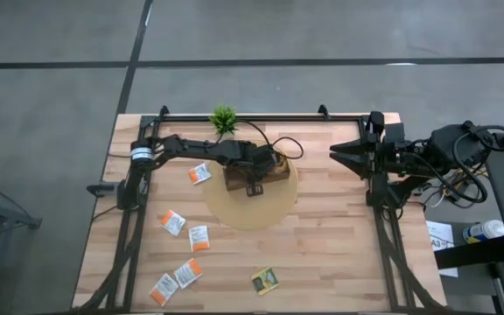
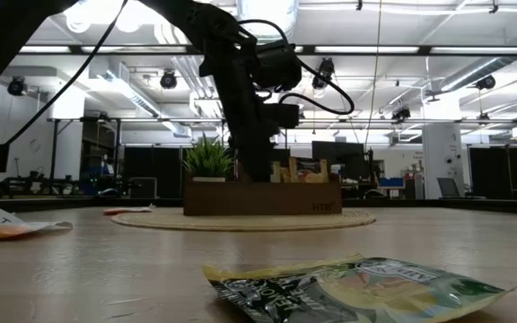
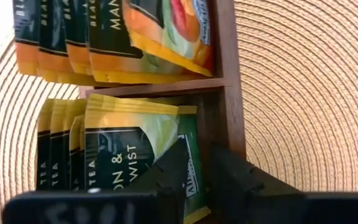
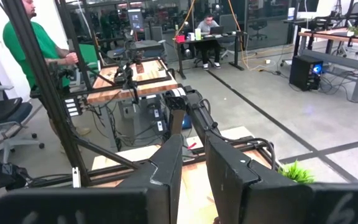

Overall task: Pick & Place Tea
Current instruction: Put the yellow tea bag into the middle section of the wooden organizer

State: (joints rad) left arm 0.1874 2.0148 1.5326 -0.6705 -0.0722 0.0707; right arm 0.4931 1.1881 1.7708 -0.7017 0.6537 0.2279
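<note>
Jaws of the left gripper (image 3: 197, 171) are being seen just apart, straddling the top edge of a green sachet (image 3: 188, 146) standing upright in the near compartment of the brown tray (image 3: 229, 74); whether it is being pinched cannot be told. Its long edge is running across the finger gap, with dark green-and-yellow sachets (image 3: 114, 146) packed just beside it and the tray wall on the other side, so room is being judged tight sideways and free only straight up. Farther off, loose tea sachets (image 1: 182, 249) are lying flat on the table (image 1: 339, 262), nearer the left arm. The right gripper (image 1: 346, 153) is waiting well apart, jaws slightly parted and empty.
</note>
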